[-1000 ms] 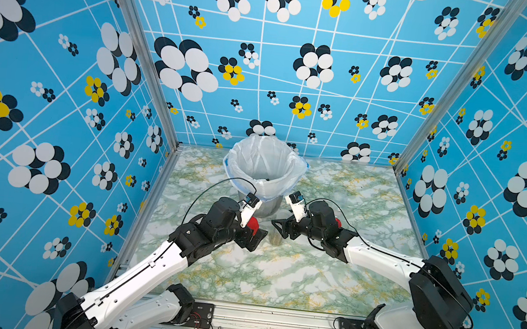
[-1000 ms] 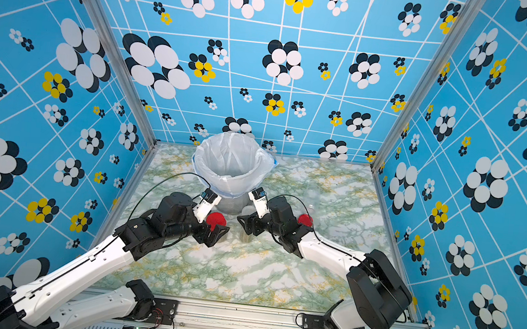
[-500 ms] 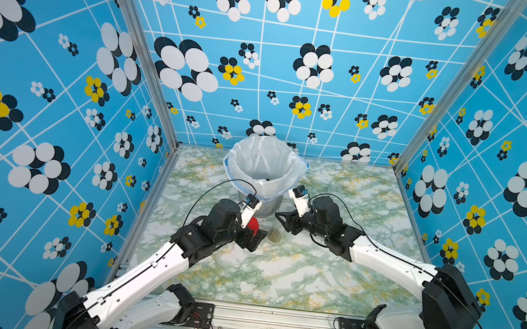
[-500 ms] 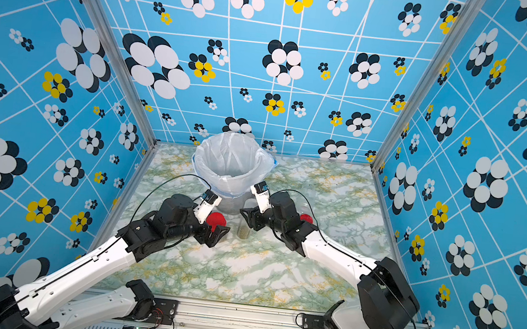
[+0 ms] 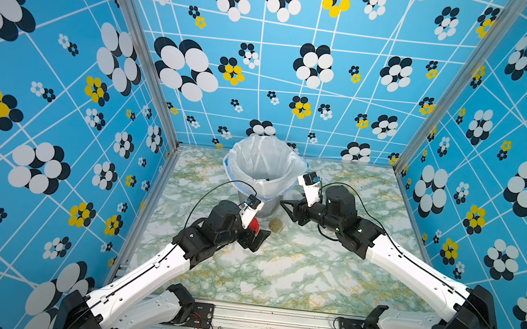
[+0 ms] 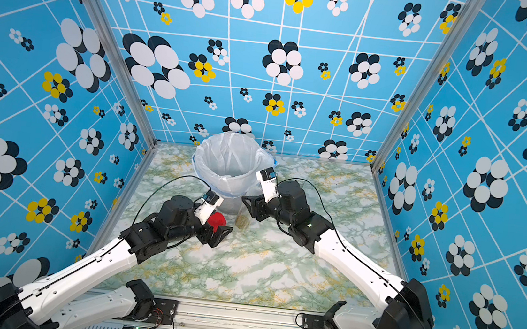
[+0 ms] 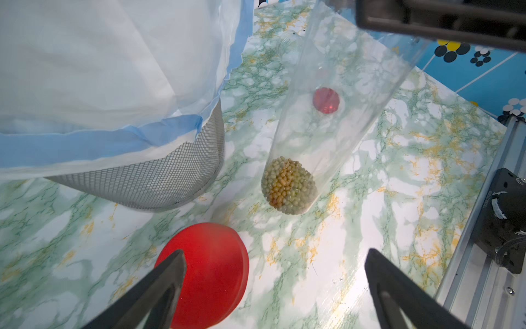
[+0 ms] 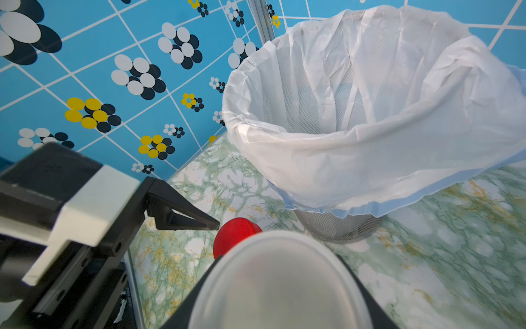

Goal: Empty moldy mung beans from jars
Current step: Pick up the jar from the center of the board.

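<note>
Jar in play: the tall lidless jar [image 7: 336, 114] hangs just beside the lined bin [image 7: 159, 182]. Its base is off the counter [image 7: 412, 176].
Beans: the moldy mung beans [image 7: 289, 185] lie in a shallow layer at the very bottom, and the rest of the tube is empty.
How it should handle: it is thin clear plastic, so it looks light, smooth-walled and a bit slippery, and a hard squeeze would likely dent it. What little weight there is sits low. The grains are loose and should rush out once the mouth dips, though mouldy ones may clump and cling.
Where to hold: high on the wall, just under the mouth. That keeps the opening free and lets the wrist roll it over the bin's rim.
Right tool [image 5: 287, 212]: it is closed partway around the jar's upper wall and pinches it. The open mouth shows between its jaws in the right wrist view.
Left tool [image 7: 273, 253]: its jaws are spread wide and hold nothing. It is well above the counter, with one finger lining up with the red lid [image 7: 210, 270] in the left wrist view; I cannot tell whether they touch.
</note>
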